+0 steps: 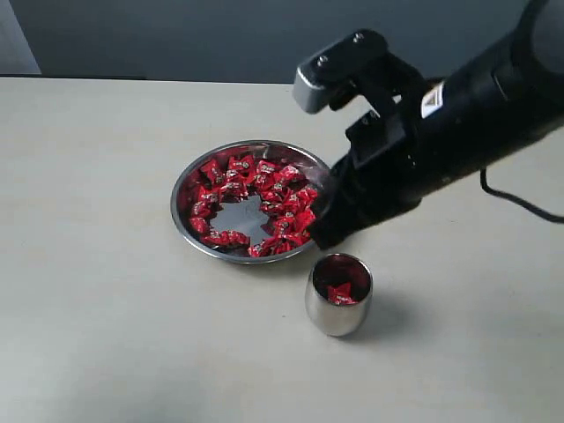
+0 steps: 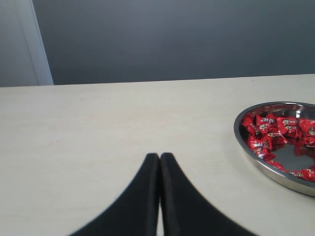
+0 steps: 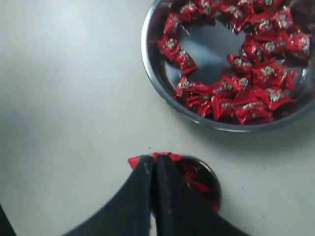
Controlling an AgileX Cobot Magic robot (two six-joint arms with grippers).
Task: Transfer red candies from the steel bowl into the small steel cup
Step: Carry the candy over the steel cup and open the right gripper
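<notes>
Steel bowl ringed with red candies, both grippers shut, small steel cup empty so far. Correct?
Not quite. The small steel cup is not empty: the exterior view shows red candies already inside it. The rest holds: the steel bowl is ringed with candies, and the left gripper and right gripper are both shut, the right one on a red candy.

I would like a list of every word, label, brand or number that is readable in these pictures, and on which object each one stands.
No text is legible in any view.
red candies: small pale print on each wrapper, too small and blurred to read.
white sticker on the right arm: too small to read.
steel bowl and small steel cup: no text visible.
</notes>
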